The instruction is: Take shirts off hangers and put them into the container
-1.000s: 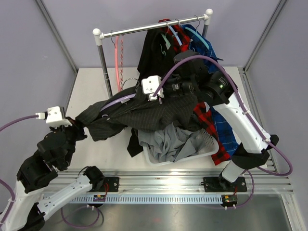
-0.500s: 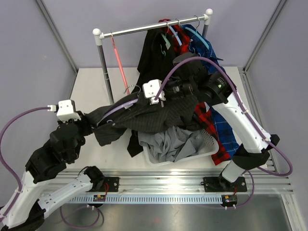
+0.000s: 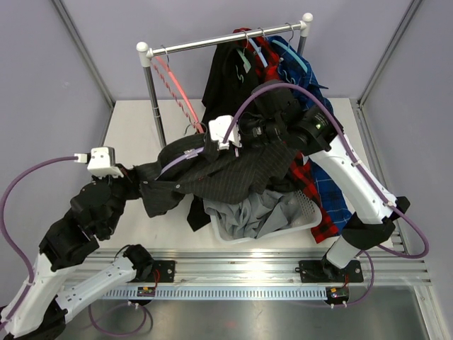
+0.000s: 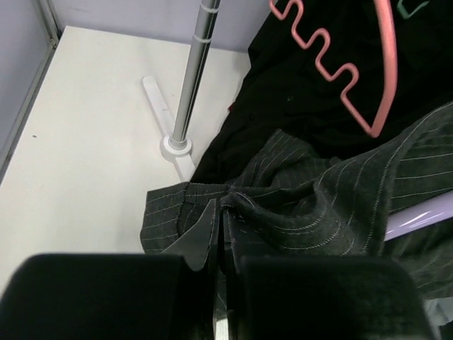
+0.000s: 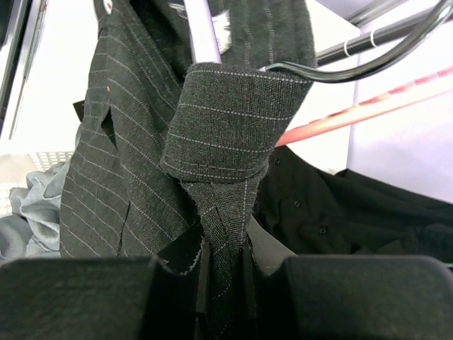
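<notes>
White tabletop; pinstriped charcoal shirt stretched over perforated basket.

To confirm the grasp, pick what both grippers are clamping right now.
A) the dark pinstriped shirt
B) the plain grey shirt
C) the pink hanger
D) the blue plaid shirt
A: the left gripper and the right gripper each pinch a fold of the dark pinstriped shirt between shut fingers.

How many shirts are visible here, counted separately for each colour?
grey shirt: 1
charcoal pinstripe shirt: 1
black shirt: 1
red plaid shirt: 1
blue plaid shirt: 1
Total: 5
</notes>
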